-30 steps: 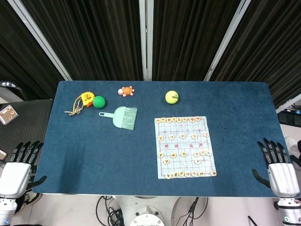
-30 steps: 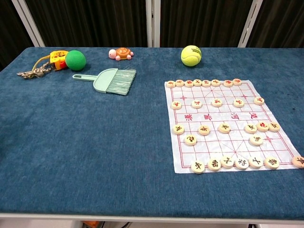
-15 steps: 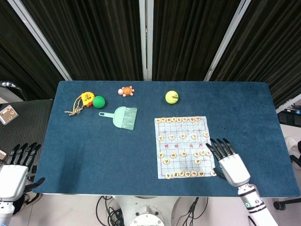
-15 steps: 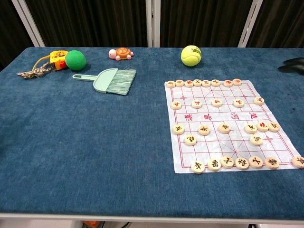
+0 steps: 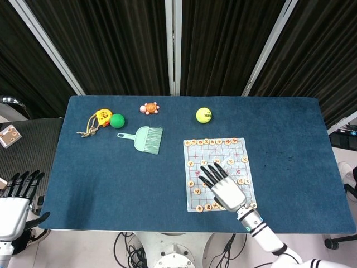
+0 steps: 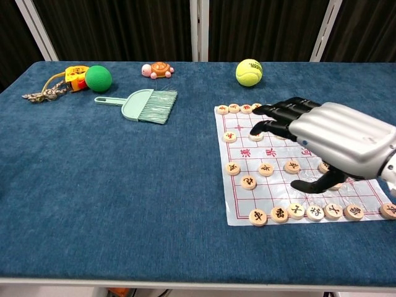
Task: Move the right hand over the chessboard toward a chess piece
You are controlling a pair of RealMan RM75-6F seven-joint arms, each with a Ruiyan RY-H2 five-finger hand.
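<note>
Now that your right robot hand (image 5: 223, 187) has swept in over the chessboard (image 5: 194, 196), open and empty, pieces (image 6: 248, 182) lie just below its fingertips.

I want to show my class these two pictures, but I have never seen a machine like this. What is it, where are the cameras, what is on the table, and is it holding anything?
This is a robot with two arms ending in silver, black-fingered mechanical hands. One picture looks down from its head, the other looks forward from its chest. On the blue cloth-covered table lies a white paper chessboard with round wooden chess pieces. Further back are a yellow tennis ball, a mint green hand brush, a green ball, a small toy turtle and an orange tag on a cord. The right hand hovers above the board, fingers spread, holding nothing. The left hand waits off the table's corner, also empty.
</note>
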